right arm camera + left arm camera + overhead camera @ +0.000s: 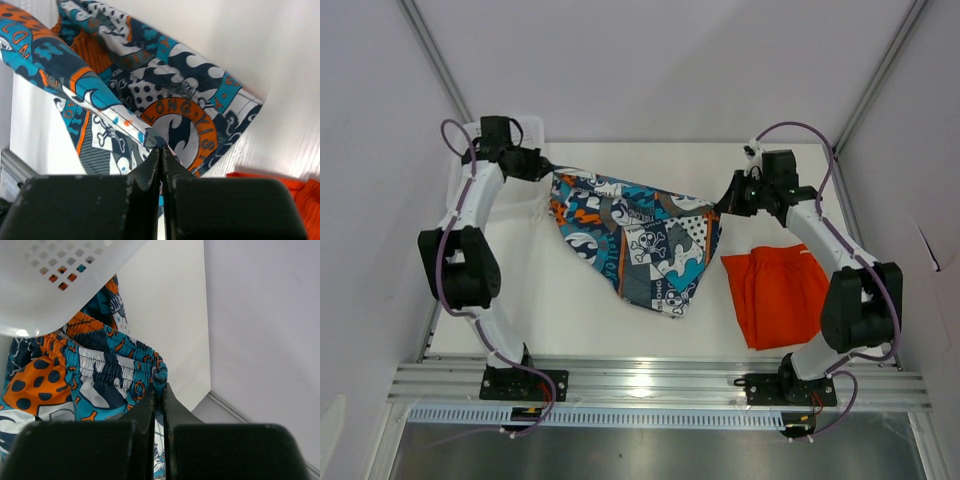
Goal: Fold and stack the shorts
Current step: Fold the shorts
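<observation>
Patterned shorts (635,240) are held up by two corners and spread out between the arms, above the middle of the table (570,320). The left gripper (159,392) is seen pinched tight on the elastic waistband (115,365), with only a thin fold of cloth between the jaws. The right gripper (160,152) is likewise clamped together on a narrow edge at the opposite corner. The lower part hangs down in a loose point (whether it touches the table cannot be told from above).

The orange shorts (780,295) are laid flat at the right of the table, just beside the right arm and well clear of the hanging cloth. They look folded already, so the folding of the patterned pair would be judged the step in hand.

Trouble could be had in several ways. So little fabric is held in each pinch that a corner could be lost if the cloth is pulled taut. The basket (60,280) sits close beside the left gripper, and the waistband could be snagged on its rim. If the pair is lowered unevenly, the hanging point could be bunched underneath and the fold spoiled. The orange pair could also be brushed out of shape by the right arm.
</observation>
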Robot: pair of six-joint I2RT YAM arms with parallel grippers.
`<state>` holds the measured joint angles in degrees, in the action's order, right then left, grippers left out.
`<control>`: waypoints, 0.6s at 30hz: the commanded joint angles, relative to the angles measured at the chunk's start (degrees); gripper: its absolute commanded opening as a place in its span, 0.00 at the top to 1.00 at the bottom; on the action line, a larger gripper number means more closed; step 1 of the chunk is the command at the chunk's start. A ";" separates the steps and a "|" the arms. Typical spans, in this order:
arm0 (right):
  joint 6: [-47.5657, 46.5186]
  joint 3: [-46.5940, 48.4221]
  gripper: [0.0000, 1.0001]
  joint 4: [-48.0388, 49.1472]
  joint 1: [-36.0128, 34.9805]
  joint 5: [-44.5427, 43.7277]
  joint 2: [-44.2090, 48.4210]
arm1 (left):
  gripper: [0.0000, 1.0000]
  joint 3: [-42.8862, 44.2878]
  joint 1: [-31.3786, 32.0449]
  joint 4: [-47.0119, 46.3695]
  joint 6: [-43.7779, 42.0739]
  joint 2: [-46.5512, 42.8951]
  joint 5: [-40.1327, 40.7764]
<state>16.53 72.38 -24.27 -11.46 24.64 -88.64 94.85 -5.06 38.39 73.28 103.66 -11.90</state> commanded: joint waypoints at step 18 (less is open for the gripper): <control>3.77 13.22 0.96 8.28 5.31 -6.18 -27.98 | 0.78 12.82 7.17 -23.00 7.94 25.36 4.08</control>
<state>20.10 80.88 -16.34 -6.52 21.30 -114.76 105.14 2.13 20.23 79.53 128.03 -9.06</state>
